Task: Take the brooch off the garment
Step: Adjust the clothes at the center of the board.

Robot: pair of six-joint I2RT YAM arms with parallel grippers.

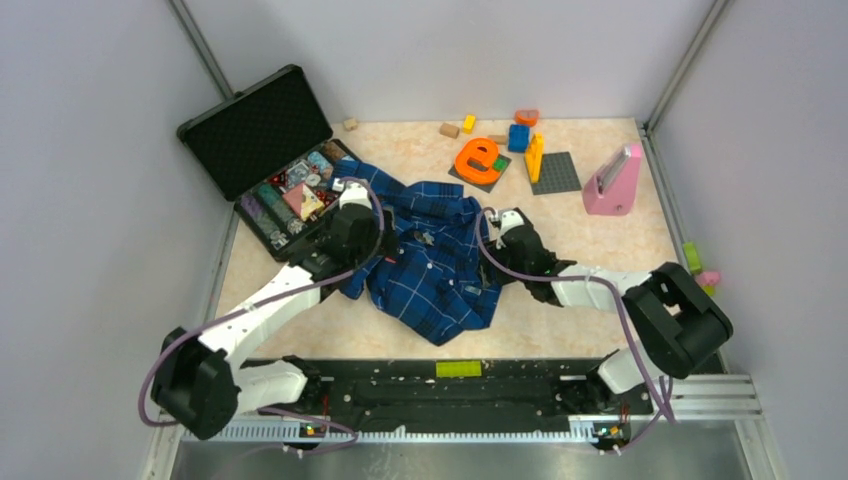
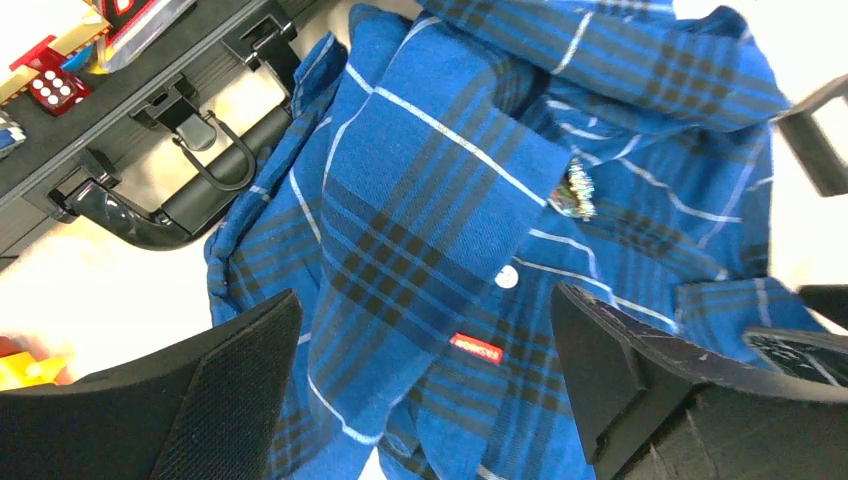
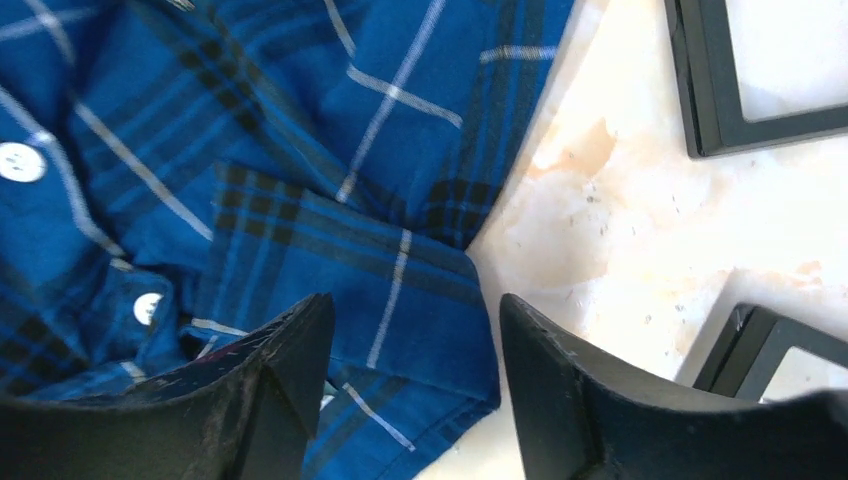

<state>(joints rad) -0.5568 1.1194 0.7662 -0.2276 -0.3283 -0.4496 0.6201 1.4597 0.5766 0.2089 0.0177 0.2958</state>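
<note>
Beige tabletop (image 1: 600,250): one shirt (image 1: 430,260), one brooch (image 2: 578,190), left tool (image 2: 425,300), right tool (image 3: 415,305).

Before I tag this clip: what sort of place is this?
Probably a robot test cell: plain grey walls enclose the table, with toy blocks and an open case near the shirt.

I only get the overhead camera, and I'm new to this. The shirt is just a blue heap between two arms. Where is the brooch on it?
Observer: The left wrist camera shows the brooch, a small glittery disc on the shirt, near a white button.
Operator: Is either claw holding it?
Observer: No. The left claw is open, and the brooch lies ahead of it, untouched.
Operator: And the right one?
Observer: The right claw is open too, over the shirt's edge beside the table.
</note>
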